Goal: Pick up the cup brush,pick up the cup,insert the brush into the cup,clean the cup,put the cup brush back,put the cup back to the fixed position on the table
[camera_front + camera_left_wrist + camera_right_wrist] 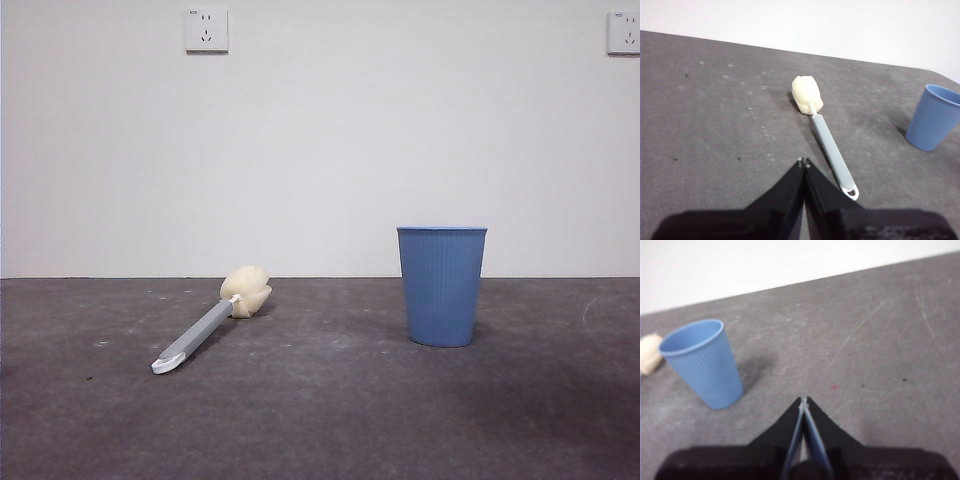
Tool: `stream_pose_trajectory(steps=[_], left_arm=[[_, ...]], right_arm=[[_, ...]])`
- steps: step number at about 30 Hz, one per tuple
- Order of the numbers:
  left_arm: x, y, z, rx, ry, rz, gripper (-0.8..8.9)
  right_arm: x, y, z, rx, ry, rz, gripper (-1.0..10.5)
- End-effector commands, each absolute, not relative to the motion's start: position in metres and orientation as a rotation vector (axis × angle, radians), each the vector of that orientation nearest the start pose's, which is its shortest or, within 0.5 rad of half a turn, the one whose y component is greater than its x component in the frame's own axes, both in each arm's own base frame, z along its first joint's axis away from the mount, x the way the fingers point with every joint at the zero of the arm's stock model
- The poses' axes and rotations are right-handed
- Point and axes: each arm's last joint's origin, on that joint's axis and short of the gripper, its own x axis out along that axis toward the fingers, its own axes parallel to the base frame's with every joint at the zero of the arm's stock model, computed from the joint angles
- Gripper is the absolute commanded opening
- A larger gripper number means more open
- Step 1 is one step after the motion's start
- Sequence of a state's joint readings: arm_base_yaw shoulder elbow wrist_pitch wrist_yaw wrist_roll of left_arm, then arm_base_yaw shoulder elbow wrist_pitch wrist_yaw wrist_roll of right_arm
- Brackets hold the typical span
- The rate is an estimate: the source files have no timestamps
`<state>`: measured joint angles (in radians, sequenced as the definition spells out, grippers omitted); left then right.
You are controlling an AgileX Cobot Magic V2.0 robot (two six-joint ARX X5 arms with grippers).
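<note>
The cup brush lies flat on the table, left of centre, its cream sponge head toward the wall and its white tip toward the camera. The blue ribbed cup stands upright to its right, apart from it. In the left wrist view the cup brush lies just beyond my left gripper, whose jaws are shut on nothing, with the cup farther off. My right gripper is shut and empty too, hovering over bare table beside the cup. Neither arm shows in the front view.
A white wall with two sockets rises behind the table's far edge. A sliver of the sponge head shows past the cup in the right wrist view.
</note>
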<state>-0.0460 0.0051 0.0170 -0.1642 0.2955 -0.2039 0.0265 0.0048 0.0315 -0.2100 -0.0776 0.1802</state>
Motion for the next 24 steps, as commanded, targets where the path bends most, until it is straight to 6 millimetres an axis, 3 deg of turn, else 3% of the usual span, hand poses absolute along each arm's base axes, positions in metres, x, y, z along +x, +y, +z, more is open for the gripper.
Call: stream_pose_trajectory(steps=[1, 10, 18, 24], left_arm=[[0.095, -0.013, 0.149, -0.236, 0.193, -0.323, -0.04], [0.092, -0.014, 0.161, -0.314, 0.185, -0.385, -0.07], [0.083, -0.014, 0.192, -0.333, 0.207, -0.397, -0.06], [0.078, -0.016, 0.224, -0.344, 0.274, -0.471, -0.07]], right_arm=[[0.095, 0.005, 0.15, 0.313, 0.207, 0.074, 0.0], [0.092, 0.009, 0.166, 0.368, 0.207, 0.219, -0.1], [0.09, 0.012, 0.211, 0.374, 0.22, 0.314, -0.1], [0.09, 0.018, 0.247, 0.309, 0.348, 0.443, -0.1]])
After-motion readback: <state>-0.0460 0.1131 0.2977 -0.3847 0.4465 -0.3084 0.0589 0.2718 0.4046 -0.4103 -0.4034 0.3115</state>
